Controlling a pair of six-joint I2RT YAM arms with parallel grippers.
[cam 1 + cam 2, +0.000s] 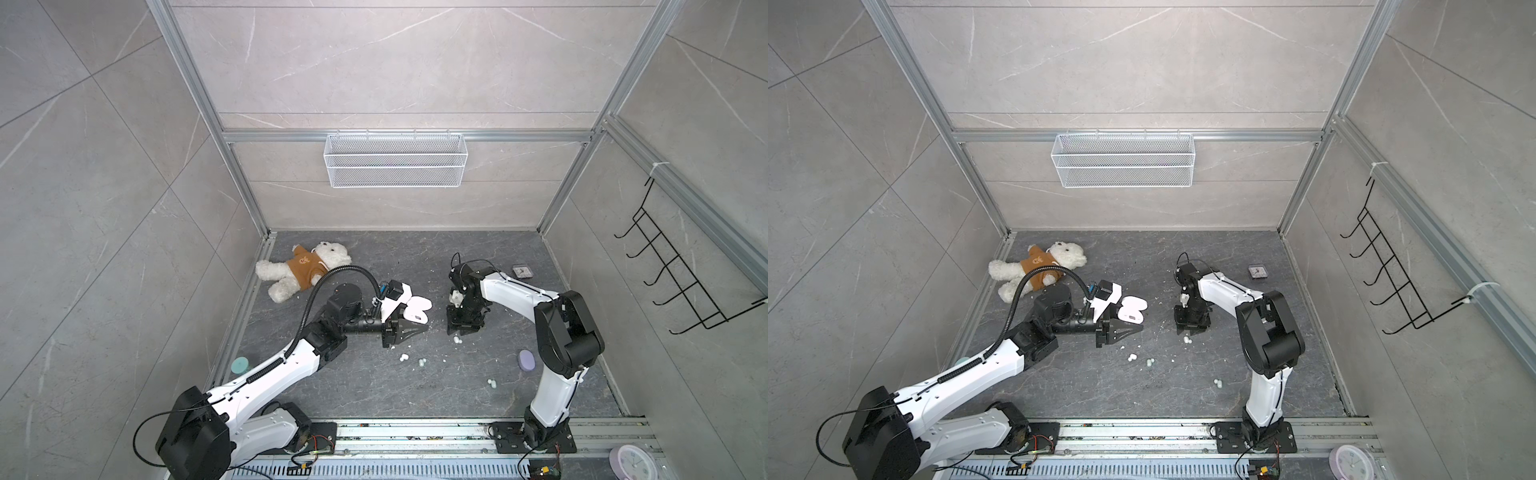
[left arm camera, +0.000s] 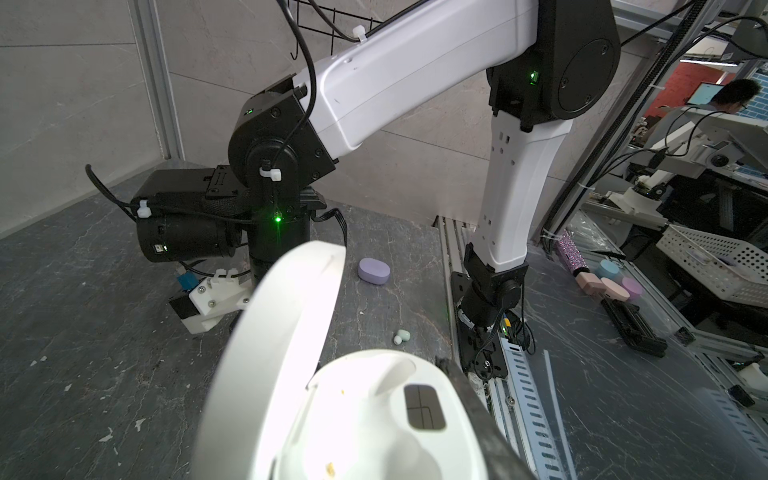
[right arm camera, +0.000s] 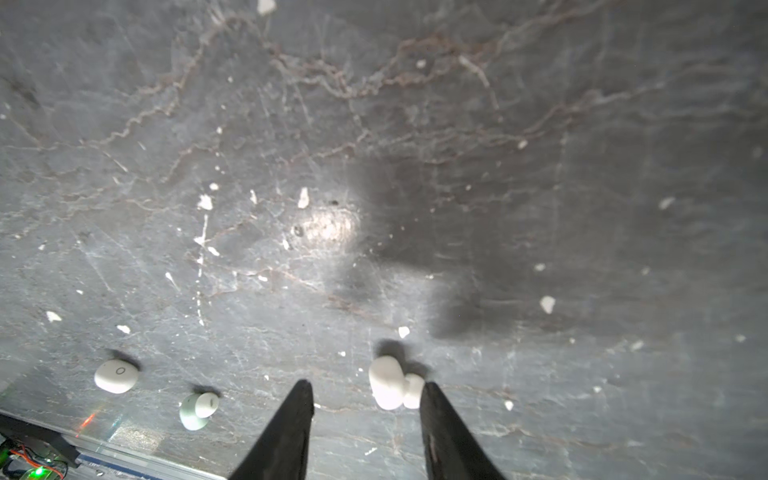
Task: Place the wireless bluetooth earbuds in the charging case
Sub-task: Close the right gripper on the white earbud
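Loose earbuds (image 1: 491, 381): two lie nearest my base rail (image 1: 415, 428), with other earbuds (image 1: 404, 356) further left. All are on the floor (image 3: 540, 124), none in a case yet.
Lilac case (image 1: 527, 359): shut, beside my right arm (image 1: 557, 332); I judge it is not the one in play.
White earbud (image 3: 390, 382): on the floor below my right fingertips (image 3: 440, 424), touching neither.
Right gripper (image 3: 368, 386): pointing straight down, fingers apart above that earbud, not pinching it. I have yet to lower and straddle it so closing catches its sides.
Risk: it sits off-centre, so the nearer finger may shove it before the other arrives.
Left gripper (image 1: 419, 328): clamped on the white charging case (image 2: 374, 415), with its lid (image 2: 282, 332) swung open. The inside is exposed and the carry across looks short.
Teddy bear (image 1: 305, 270): far left, no part in this.
Wire basket (image 1: 395, 160): hung on the back wall, out of the work.
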